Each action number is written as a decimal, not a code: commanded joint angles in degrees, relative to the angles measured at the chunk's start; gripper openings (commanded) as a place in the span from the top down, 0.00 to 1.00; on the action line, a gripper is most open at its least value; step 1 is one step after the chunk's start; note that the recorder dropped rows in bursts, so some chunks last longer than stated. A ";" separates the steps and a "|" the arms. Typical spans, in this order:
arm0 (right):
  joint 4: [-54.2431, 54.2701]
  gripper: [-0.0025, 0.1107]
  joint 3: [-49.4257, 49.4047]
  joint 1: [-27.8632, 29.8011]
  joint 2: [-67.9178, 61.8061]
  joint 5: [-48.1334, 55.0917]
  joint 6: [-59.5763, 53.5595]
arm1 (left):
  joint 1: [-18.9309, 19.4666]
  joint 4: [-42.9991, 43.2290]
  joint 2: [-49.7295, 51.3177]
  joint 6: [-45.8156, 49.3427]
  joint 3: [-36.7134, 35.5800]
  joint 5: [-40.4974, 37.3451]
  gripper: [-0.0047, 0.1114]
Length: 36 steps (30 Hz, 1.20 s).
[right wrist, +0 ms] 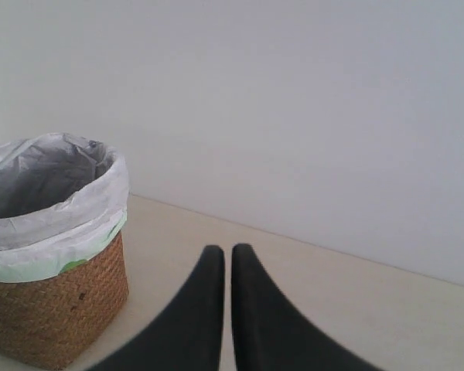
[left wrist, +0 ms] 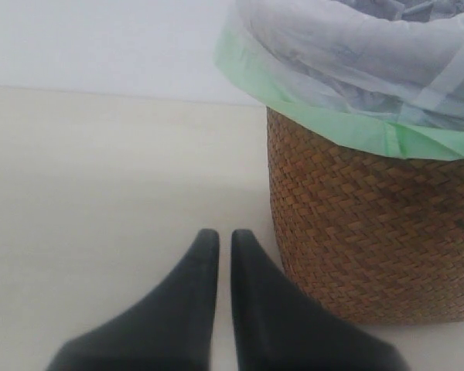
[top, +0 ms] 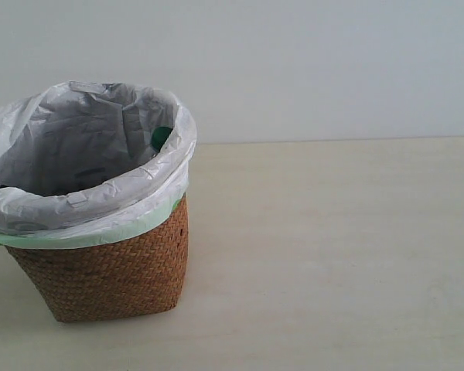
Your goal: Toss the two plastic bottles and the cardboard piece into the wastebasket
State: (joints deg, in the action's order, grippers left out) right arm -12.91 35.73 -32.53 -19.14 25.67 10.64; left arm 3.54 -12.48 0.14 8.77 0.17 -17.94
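Observation:
The brown wicker wastebasket point(top: 108, 274) stands at the left of the exterior view, lined with a translucent white bag with a pale green edge. A green cap point(top: 161, 137) peeks over the liner inside it, at the right rim; the rest of that bottle is hidden. The longer bottle and the cardboard piece are out of view. My left gripper point(left wrist: 225, 236) hangs shut and empty beside the wastebasket point(left wrist: 371, 232). My right gripper point(right wrist: 227, 251) is shut and empty, apart from the wastebasket point(right wrist: 54, 309). Neither gripper shows in the exterior view.
A pale beige table point(top: 332, 255) stretches to the right of the basket. A plain grey-white wall point(top: 309, 62) stands behind it.

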 commanded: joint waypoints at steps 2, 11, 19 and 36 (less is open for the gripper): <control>-0.47 0.97 -5.21 -0.01 0.31 -7.37 2.87 | 0.19 0.11 -0.14 -0.50 -0.17 0.15 0.91; 0.32 0.97 -7.81 -0.01 0.31 -8.60 5.42 | 0.19 0.11 -0.14 -0.50 -0.17 0.15 0.91; 0.32 0.97 -7.81 -0.01 0.31 -8.68 5.53 | 0.19 0.11 -0.14 -0.50 -0.17 0.15 0.91; 0.32 0.97 -7.81 -0.01 7.99 -7.19 5.53 | 0.19 0.11 -0.14 -0.50 -0.17 0.15 0.91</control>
State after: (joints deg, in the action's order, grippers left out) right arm -12.59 27.91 -32.53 -13.42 18.59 16.07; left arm 3.54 -12.48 0.14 8.77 0.17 -17.94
